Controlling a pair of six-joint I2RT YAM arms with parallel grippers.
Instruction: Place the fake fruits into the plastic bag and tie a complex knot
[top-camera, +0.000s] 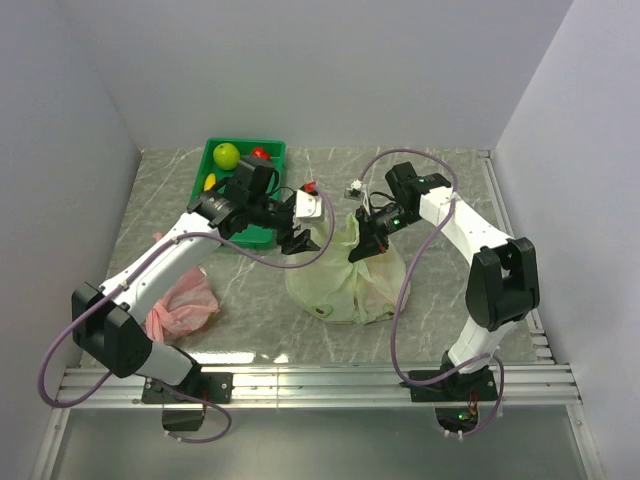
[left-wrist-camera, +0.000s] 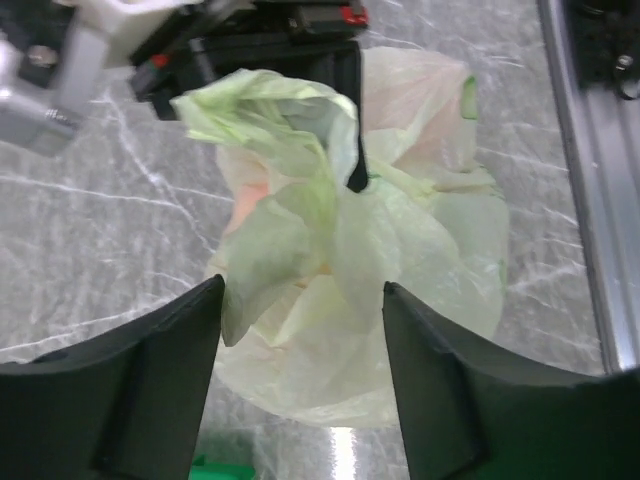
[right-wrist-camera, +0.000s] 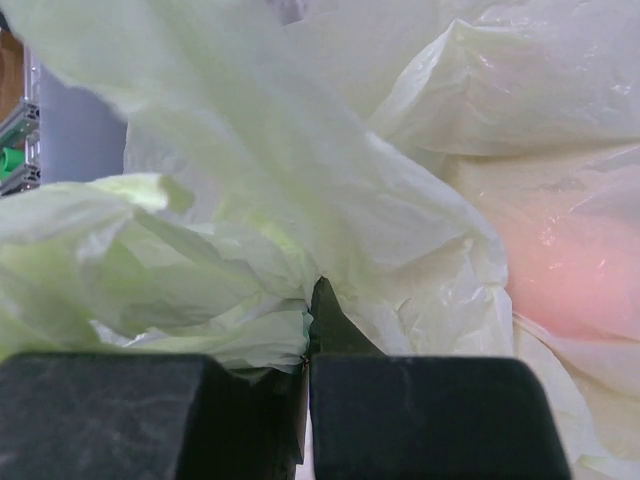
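The pale green plastic bag (top-camera: 345, 285) sits mid-table, bulging, with pink-orange fruit showing through its wall (right-wrist-camera: 570, 270). My right gripper (top-camera: 360, 247) is shut on a bunched handle of the bag (right-wrist-camera: 200, 300) at its top right. My left gripper (top-camera: 298, 241) is open just left of the bag's top; in the left wrist view its fingers (left-wrist-camera: 160, 380) stand either side of the bag's gathered top (left-wrist-camera: 300, 230) without touching it. A green apple (top-camera: 227, 155), a yellow banana (top-camera: 209, 182) and a small red fruit (top-camera: 260, 154) lie in the green tray (top-camera: 272, 150).
A pink plastic bag (top-camera: 180, 308) lies crumpled at the left, beside my left arm. A small white bracket with a red piece (top-camera: 311, 200) sits on my left gripper's wrist. An aluminium rail (top-camera: 300, 380) runs along the near edge; walls close in left, right and back.
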